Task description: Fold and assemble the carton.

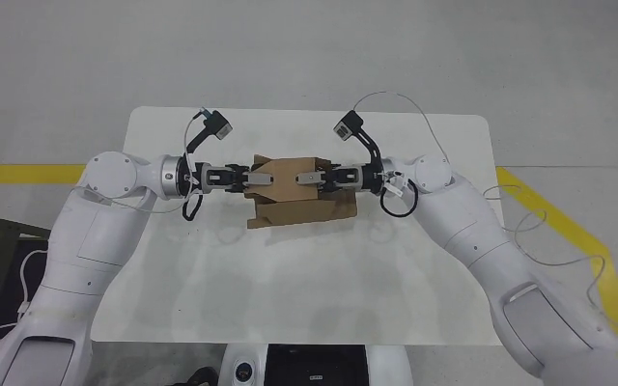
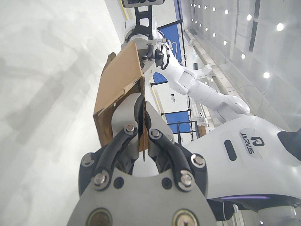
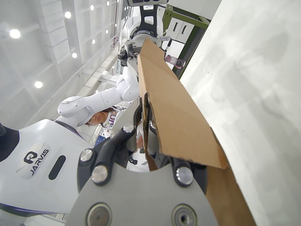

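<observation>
Carton [image 1: 294,191]: plain brown corrugated card, not squared up yet. It is held partly open and skewed, with panels overlapping. One flap juts toward the near edge at the left end. The seams are open.

It is over the far half of the tabletop [image 1: 309,289], about midway between the left and right edges. It is strung between the two arms. Can't tell whether its lower edge touches the surface.

Left gripper [image 1: 260,178] is at the carton's left end. In the left wrist view its fingers [image 2: 121,118] are clamped on a thin card edge, one on each face. The panel beyond them is bent at a sharp crease, and the card is ragged at the fold corner.

Right gripper [image 1: 310,178] is at the opposite end, facing the left one. In the right wrist view its fingers [image 3: 137,115] are pinched shut on a panel edge, which looks dark and rough between the pads. A broad flat panel folds away from that edge toward the tabletop side, and a second layer shows under it.

Both arms come in roughly level and in line with each other, along the carton's long axis.
</observation>
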